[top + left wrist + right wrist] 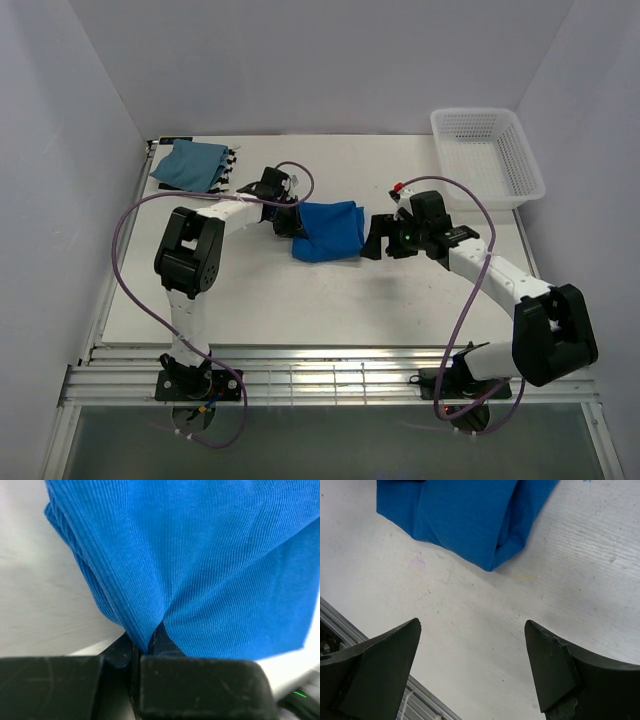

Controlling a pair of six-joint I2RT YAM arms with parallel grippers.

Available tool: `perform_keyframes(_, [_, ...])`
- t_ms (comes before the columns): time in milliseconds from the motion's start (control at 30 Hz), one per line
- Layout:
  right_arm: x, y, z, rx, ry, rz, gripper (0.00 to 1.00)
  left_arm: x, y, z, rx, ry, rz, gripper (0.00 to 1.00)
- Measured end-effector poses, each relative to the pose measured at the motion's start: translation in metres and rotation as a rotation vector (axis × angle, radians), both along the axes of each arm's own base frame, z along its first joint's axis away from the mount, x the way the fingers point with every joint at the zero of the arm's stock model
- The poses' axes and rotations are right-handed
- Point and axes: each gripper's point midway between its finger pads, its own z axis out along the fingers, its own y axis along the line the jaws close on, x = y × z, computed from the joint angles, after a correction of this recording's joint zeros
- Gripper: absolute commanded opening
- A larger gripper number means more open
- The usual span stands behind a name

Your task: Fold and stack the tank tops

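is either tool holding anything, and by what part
The left tool is shut on the royal blue tank top, pinching a bunched fold at its left edge. The right tool is open and empty.

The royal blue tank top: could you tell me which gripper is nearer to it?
Left. The left gripper is shut on the royal blue tank top at its left edge; the right gripper hangs open beside its right edge.
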Motion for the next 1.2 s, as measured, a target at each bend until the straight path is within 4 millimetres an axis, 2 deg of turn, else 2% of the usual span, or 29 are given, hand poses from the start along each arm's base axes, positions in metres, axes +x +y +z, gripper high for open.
perform_keyframes(100, [-0.003,-0.006,0.007,-0.012,-0.048,0.001,0.90,0.010,0.014,0.003,0.114,-0.083,-0.042,0.00])
perform_keyframes(333, [-0.004,-0.021,0.017,-0.066,-0.154,-0.003,0.90,0.051,0.080,0.017,0.501,-0.281,-0.114,0.00])
perform_keyframes(533, [0.001,-0.035,0.024,-0.131,-0.235,-0.028,0.90,0.075,0.126,0.035,0.734,-0.365,-0.183,0.00])
perform_keyframes(767, [0.008,-0.046,0.021,-0.186,-0.256,-0.057,0.90,0.112,0.173,0.076,0.858,-0.454,-0.190,0.00])
perform_keyframes(967, [0.012,-0.051,0.007,-0.225,-0.227,-0.064,0.90,0.135,0.206,0.107,0.967,-0.521,-0.205,0.00])
perform_keyframes(1200, [0.013,-0.054,-0.003,-0.247,-0.205,-0.063,0.90,0.161,0.214,0.157,1.043,-0.629,-0.183,0.00])
